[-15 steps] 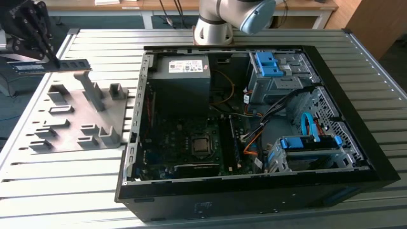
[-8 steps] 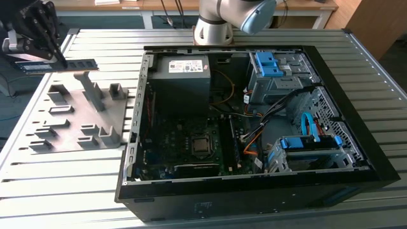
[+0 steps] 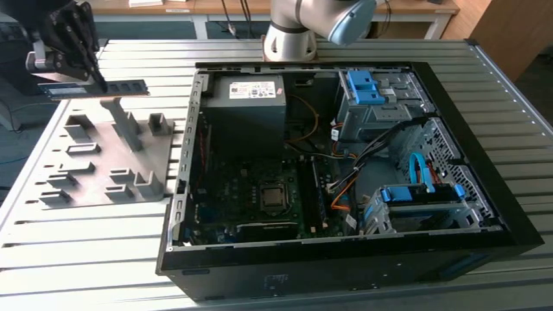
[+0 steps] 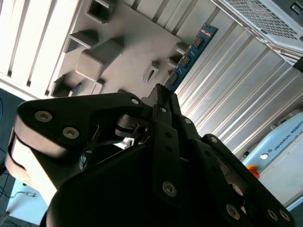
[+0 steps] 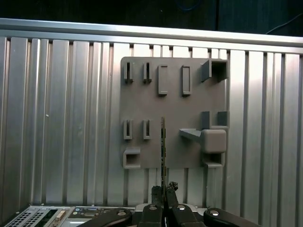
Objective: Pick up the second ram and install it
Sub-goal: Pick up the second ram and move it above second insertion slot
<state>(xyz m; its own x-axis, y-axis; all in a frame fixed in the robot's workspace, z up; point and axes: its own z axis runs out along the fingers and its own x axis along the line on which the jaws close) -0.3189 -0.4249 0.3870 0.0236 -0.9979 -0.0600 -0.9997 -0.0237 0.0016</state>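
**SECOND RAM: IN THE CLAW, OVER THE FIXTURE PLATE**

**Step in hand.** Pick-up, judged from the position. Grasp made, install not yet begun.

**Claw.** Gripper [image 3: 97, 83] narrowed down flat onto the second ram [image 3: 125, 86], fingers pinching the thin board from both faces. Same pinch in both wrist views, with the gripper [image 4: 163, 94] clamped on the second ram [image 4: 191, 54], one stretch of board reaching out past the fingertips.

**Location of item.** Above the far end of the grey fixture plate [image 3: 95, 162], at the exterior view's left. Just over the tall upright block [image 3: 121, 123]; touching or clear of it, cannot tell. Well apart from the open computer case [image 3: 302, 272] and from the motherboard [image 3: 259, 194] lying in its floor.

**Long axis.**
- Roughly level in the exterior view, running between that view's left and right, with the longer free part toward the left, away from the case.
- Board on edge, faces upright.
- In the first wrist view, second ram [image 5: 163, 146] seen as a thin dark line running straight out from the gripper [image 5: 164, 189] across the fixture plate [image 5: 175, 104].

**Requirements for the remaining work (judgement).**
- Firm hold, no slip or twist in the pinch.
- Enough height to pass over the case wall.
- Long axis turned in line with a free slot on the motherboard.
- Contact edge squarely downward, pressed evenly.
- Slots themselves too small to make out.
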